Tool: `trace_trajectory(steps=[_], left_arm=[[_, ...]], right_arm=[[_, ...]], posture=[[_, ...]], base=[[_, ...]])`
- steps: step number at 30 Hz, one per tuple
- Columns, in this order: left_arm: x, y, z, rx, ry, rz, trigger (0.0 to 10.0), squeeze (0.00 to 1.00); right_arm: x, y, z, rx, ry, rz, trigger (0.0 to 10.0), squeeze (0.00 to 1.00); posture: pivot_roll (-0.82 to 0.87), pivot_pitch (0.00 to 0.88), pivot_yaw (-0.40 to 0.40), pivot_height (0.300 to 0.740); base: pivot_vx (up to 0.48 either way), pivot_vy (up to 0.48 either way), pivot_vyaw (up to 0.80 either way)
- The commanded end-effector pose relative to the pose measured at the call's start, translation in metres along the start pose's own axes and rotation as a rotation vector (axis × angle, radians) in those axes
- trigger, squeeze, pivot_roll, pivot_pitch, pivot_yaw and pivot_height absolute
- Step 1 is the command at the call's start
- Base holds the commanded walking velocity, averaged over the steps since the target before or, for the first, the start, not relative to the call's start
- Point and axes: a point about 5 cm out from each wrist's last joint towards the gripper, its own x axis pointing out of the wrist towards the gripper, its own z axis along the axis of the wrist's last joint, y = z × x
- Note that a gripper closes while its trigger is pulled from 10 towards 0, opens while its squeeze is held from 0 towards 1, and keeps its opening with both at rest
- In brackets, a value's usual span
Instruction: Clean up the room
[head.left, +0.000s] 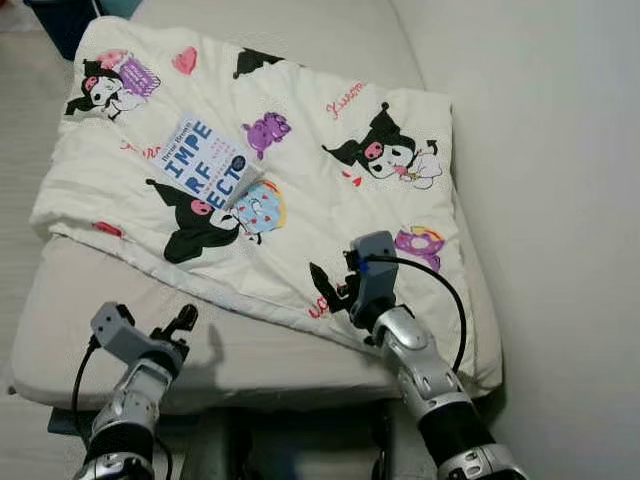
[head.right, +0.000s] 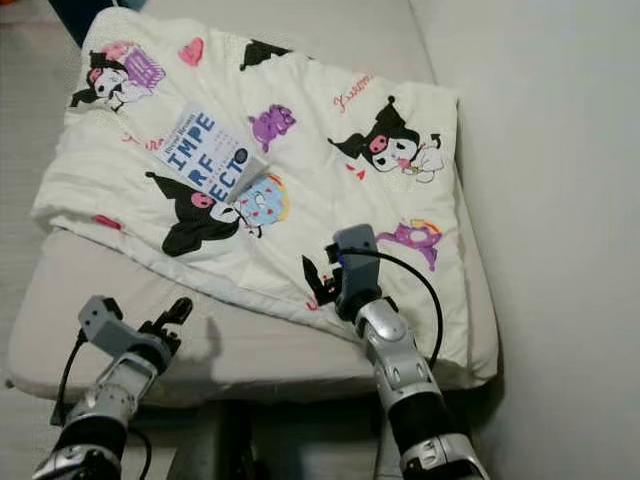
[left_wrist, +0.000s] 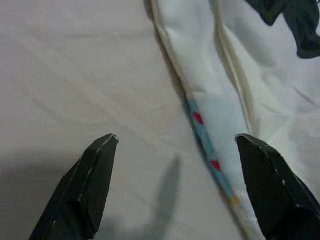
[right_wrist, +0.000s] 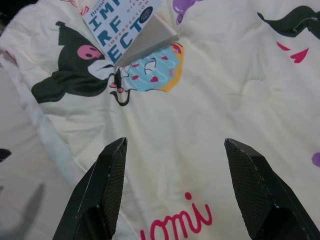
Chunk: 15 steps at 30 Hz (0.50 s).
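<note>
A cream quilt (head.left: 320, 190) printed with black and pink cartoon figures lies folded on the bed. On it rests a white book (head.left: 205, 162) with large blue letters, also visible as the book (right_wrist: 127, 25) in the right wrist view. My right gripper (head.left: 325, 285) hovers open over the quilt's near edge, pointing toward the book. Open as well, my left gripper (head.left: 183, 322) hangs above the bare mattress (head.left: 250, 350), just short of the quilt's hem (left_wrist: 205, 140). Neither holds anything.
A pale wall (head.left: 540, 200) runs along the bed's right side. A dark blue bin (head.left: 65, 20) stands at the far left corner. The mattress's front edge is directly below my arms, with dark floor under it.
</note>
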Motion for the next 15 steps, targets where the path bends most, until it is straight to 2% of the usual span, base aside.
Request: trace_trajectory(steps=[1,5,11,14,15], left_arm=[[-0.004,0.012,-0.002,-0.031,0.015,0.025,10.0,0.0],[0.005,-0.001,0.0,-0.107,0.02,-0.026,10.0,0.0],[0.014,-0.018,-0.002,-0.126,0.037,-0.04,10.0,0.0],[0.021,-0.035,-0.001,-0.143,0.038,-0.06,10.0,0.0],[0.021,-0.035,-0.001,-0.143,0.038,-0.06,10.0,0.0]], right_arm=[[-0.002,0.003,-0.004,-0.003,0.019,0.004,10.0,0.0],[-0.004,0.011,0.005,-0.043,0.001,0.009,10.0,0.0],[-0.008,0.016,0.008,-0.065,-0.004,0.02,10.0,0.0],[-0.014,0.016,0.005,-0.086,0.005,0.023,10.0,0.0],[-0.014,0.016,0.005,-0.086,0.005,0.023,10.0,0.0]], posture=[[-0.1,0.429,0.026,0.6],[-0.17,0.451,0.038,0.6],[-0.21,0.459,0.044,0.6],[-0.21,0.467,0.049,0.6],[-0.21,0.467,0.049,0.6]], base=[[0.0,0.0,0.0],[0.0,0.0,0.0],[0.0,0.0,0.0],[0.0,0.0,0.0],[0.0,0.0,0.0]])
